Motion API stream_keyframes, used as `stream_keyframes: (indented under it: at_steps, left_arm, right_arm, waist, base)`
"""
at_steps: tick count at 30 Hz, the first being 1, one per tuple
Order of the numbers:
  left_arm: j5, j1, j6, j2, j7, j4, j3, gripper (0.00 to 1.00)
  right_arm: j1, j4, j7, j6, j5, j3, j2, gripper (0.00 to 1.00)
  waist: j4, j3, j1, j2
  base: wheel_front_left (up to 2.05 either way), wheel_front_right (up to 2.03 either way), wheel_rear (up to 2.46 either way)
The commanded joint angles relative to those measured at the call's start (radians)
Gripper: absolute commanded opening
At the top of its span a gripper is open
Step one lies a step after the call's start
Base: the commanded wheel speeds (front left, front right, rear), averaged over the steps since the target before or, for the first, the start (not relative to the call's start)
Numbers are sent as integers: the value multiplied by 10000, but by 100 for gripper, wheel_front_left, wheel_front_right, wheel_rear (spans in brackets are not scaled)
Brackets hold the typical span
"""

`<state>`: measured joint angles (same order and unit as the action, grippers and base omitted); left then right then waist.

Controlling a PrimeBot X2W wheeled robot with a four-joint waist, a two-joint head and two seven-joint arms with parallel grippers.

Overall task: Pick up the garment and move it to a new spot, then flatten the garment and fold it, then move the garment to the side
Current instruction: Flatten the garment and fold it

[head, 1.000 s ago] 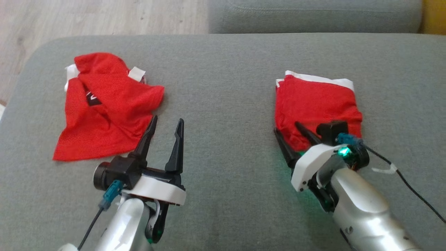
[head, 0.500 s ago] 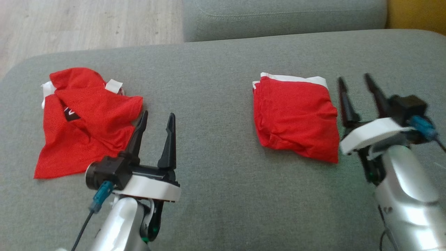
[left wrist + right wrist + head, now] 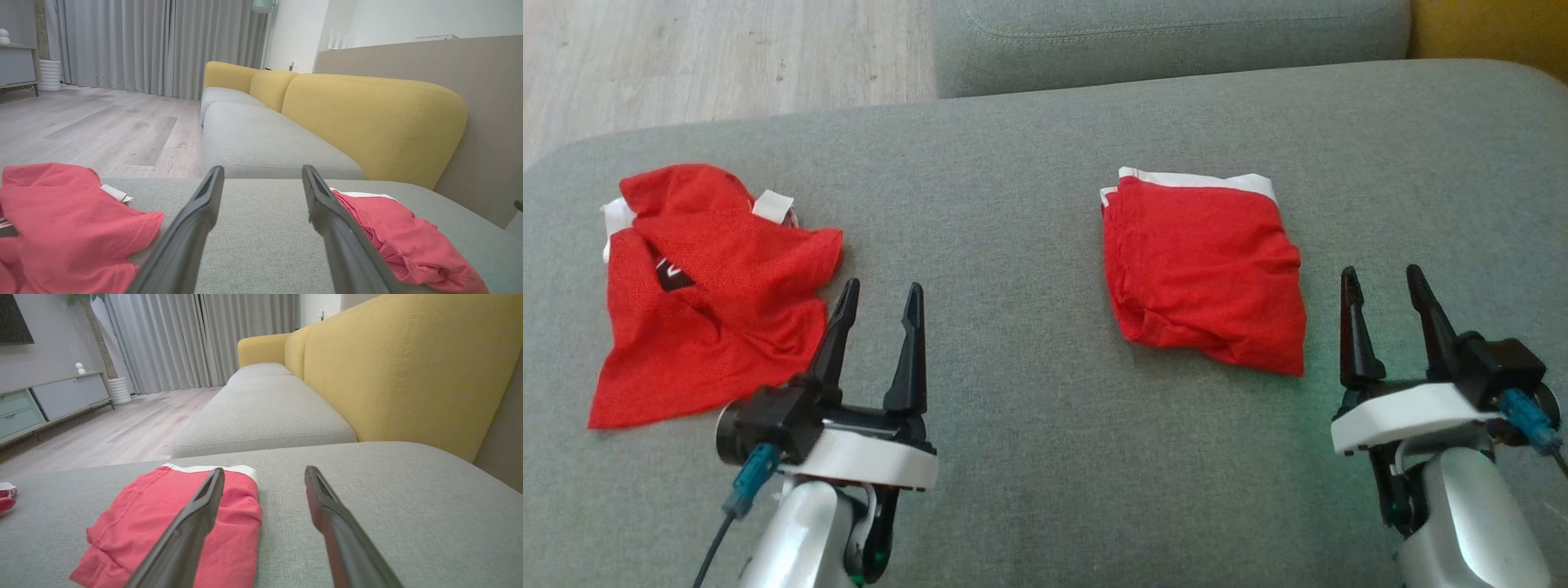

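Red: one folded garment, one crumpled garment; left gripper, right gripper, fingers apart.

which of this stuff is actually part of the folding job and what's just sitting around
Part of the job:
crumpled red garment, not yet folded
folded red garment
left hand and right hand, both open and empty
grey cushion under both garments

Just lying about:
yellow sofa back
wood floor
curtains

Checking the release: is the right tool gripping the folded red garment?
No, the right tool stands open and empty beside the folded red garment, apart from it.
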<state>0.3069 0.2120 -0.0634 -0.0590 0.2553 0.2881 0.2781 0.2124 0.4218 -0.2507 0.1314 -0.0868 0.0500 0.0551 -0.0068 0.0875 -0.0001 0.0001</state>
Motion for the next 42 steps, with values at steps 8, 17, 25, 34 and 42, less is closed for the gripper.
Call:
stream_keyframes:
  at_steps: [8,17,25,34,42]
  left_arm:
    - [-197,582,-217,13,65,-391,-303,100]
    - [-180,1223,-376,58,65,-365,-23,100]
    - [-119,1506,-439,77,65,-196,169,100]
    - [-111,1552,-406,84,65,-102,122,100]
    - [16,1511,-316,86,65,-153,268,100]
  right_arm:
    - [960,-299,-1,-7,-66,-374,-47,0]
    - [2980,1563,1000,-7,306,203,-48,0]
    - [3969,3956,1668,-7,975,1139,-48,0]
    - [4745,4584,171,-7,426,-252,-48,0]
    - [4604,5481,833,-7,-1044,-3016,-49,0]
  waist:
    - [330,571,1,-1]
    - [1170,1666,1,-1]
    - [1652,1914,1,-1]
    - [1595,1654,1,-1]
    - [1567,1549,1,-1]
  base:
    - [0,0,0]
    - [0,0,0]
    - [0,0,0]
    - [0,0,0]
    - [0,0,0]
